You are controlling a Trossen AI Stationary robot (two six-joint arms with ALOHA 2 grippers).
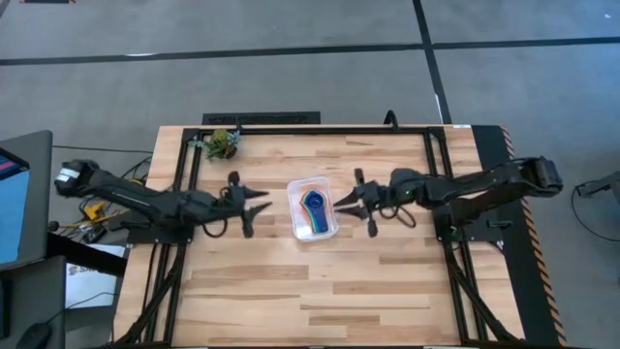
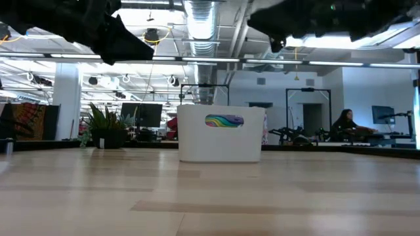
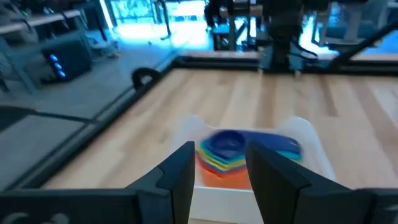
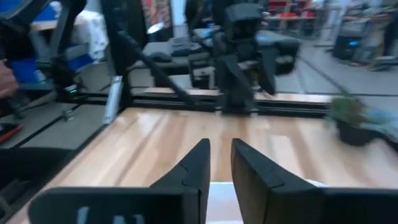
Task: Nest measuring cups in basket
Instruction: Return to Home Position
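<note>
Light, slick measuring cups (image 1: 315,207) nested in basket (image 1: 296,230); best pinched at handles. Hovering with left claw (image 1: 263,206), right claw (image 1: 340,202) closing.

The basket (image 1: 292,209) sits near the middle of the bench (image 1: 387,291), with the measuring cups (image 1: 316,206) nested inside it. The left end effector (image 1: 258,209) is just left of the basket and the right end effector (image 1: 346,206) just right of it, both pointing toward it. A small plant (image 1: 225,144) stands at the bench's far left corner.
</note>
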